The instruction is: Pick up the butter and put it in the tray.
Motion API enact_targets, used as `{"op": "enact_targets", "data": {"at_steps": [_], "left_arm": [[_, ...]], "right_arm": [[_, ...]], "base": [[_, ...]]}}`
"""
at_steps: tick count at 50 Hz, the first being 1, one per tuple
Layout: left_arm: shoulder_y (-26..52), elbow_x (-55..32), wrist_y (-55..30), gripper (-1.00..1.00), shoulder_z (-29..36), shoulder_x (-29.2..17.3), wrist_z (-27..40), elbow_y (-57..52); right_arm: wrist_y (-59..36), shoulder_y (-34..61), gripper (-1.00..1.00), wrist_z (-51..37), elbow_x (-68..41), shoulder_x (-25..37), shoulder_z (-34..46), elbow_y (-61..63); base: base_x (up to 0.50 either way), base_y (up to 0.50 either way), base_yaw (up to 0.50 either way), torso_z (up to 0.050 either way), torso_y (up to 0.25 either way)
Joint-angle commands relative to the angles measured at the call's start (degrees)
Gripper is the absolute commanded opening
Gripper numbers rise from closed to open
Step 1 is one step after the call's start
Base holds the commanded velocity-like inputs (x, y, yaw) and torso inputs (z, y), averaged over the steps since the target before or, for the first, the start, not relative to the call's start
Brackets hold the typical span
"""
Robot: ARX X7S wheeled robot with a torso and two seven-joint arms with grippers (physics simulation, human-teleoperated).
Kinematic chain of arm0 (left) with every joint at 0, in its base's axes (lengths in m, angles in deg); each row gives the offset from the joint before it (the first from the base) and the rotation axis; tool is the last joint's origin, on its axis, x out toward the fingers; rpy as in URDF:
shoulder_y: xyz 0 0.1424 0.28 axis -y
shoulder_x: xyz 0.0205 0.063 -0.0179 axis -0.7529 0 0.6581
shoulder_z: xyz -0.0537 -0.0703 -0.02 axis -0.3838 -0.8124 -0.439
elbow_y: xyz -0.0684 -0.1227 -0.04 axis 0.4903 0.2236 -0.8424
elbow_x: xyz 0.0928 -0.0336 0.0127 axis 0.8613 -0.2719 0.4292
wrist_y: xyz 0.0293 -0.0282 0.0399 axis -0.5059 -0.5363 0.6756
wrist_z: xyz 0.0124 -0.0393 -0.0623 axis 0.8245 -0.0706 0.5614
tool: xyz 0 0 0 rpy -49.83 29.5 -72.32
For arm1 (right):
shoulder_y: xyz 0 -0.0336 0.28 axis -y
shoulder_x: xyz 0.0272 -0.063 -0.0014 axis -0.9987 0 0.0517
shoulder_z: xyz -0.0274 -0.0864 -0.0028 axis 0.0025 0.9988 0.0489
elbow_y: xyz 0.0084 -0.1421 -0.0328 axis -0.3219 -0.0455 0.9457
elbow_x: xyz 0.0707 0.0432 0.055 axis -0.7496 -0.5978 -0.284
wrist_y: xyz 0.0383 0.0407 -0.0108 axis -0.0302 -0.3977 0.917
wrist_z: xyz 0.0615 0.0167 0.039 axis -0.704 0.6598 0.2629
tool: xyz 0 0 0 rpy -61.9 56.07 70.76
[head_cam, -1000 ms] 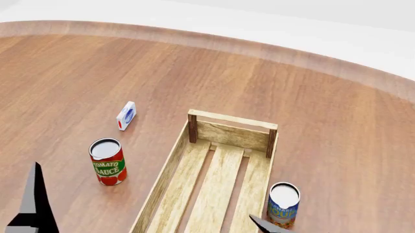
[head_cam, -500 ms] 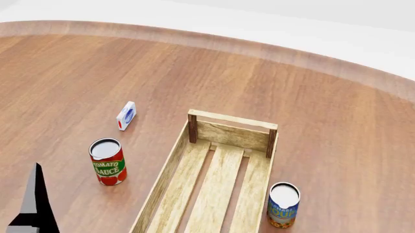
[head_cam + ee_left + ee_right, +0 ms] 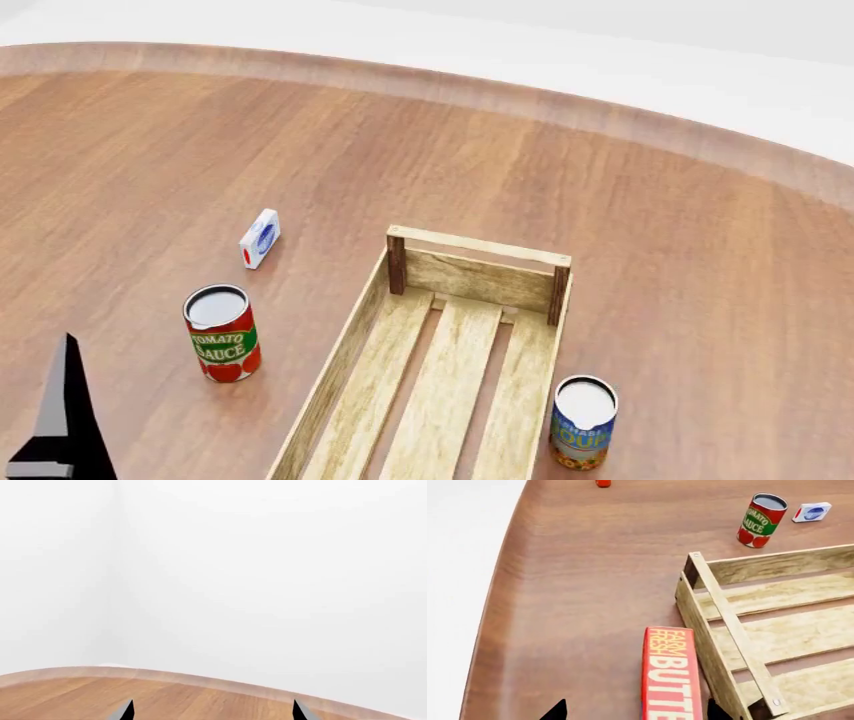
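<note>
The butter (image 3: 670, 677), a red-orange box with yellow-white lettering, shows only in the right wrist view. It lies on the table close beside the tray's end wall, outside it. The tray (image 3: 720, 605) is a long light-wood crate with a slatted bottom, and it holds nothing that shows; it also shows in the head view (image 3: 477, 246). My right gripper (image 3: 635, 713) is open, with its tips on either side of the butter's near end. My left gripper (image 3: 212, 714) is open and empty, facing the table's far edge. One of its fingers (image 3: 64, 410) shows at the head view's bottom left.
A tomato sauce can (image 3: 222, 333) stands left of the tray. A small white-blue-red carton (image 3: 259, 238) lies behind it. A blue soup can (image 3: 583, 422) stands against the tray's right side. A small red object (image 3: 603, 483) lies far off. The table's curved edge (image 3: 500, 580) runs nearby.
The right gripper's tip has left the head view's bottom edge. The left gripper's finger has shifted slightly left at the bottom left. The objects have not moved.
</note>
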Motion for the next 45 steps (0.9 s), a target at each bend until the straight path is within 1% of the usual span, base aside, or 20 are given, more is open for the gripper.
{"op": "enact_targets", "data": {"at_steps": [1, 20, 31, 38, 45], "left_arm": [[0.1, -0.5, -0.2, 1.0, 0.0, -0.4, 0.5, -0.1], [0.3, -0.3, 0.2, 1.0, 0.7, -0.9, 0.9, 0.5], [0.2, 0.1, 0.4, 1.0, 1.3, -1.1, 1.2, 0.9], [0.1, 0.0, 0.5, 1.0, 1.4, -1.3, 1.4, 0.9], [0.1, -0.3, 0.4, 1.0, 1.3, -1.5, 1.7, 0.7]], "right_arm": [[-1.9, 1.7, 1.0, 1.4, 0.5, 0.1, 2.3, -1.8], [-6.0, 5.6, 1.0, 1.9, -0.7, 0.7, 2.6, -4.0], [-9.5, 12.2, 1.0, 4.4, 1.1, -0.9, 6.6, -6.9], [-10.9, 16.7, 1.0, 6.0, 4.1, -3.2, 10.9, -10.2], [-10.5, 18.5, 1.0, 6.7, 6.2, -4.7, 13.3, -13.0]], "base": [[0.0, 0.0, 0.0, 0.0, 0.0], [0.0, 0.0, 0.0, 0.0, 0.0], [0.0, 0.0, 0.0, 0.0, 0.0], [0.0, 0.0, 0.0, 0.0, 0.0], [0.0, 0.0, 0.0, 0.0, 0.0]]}}
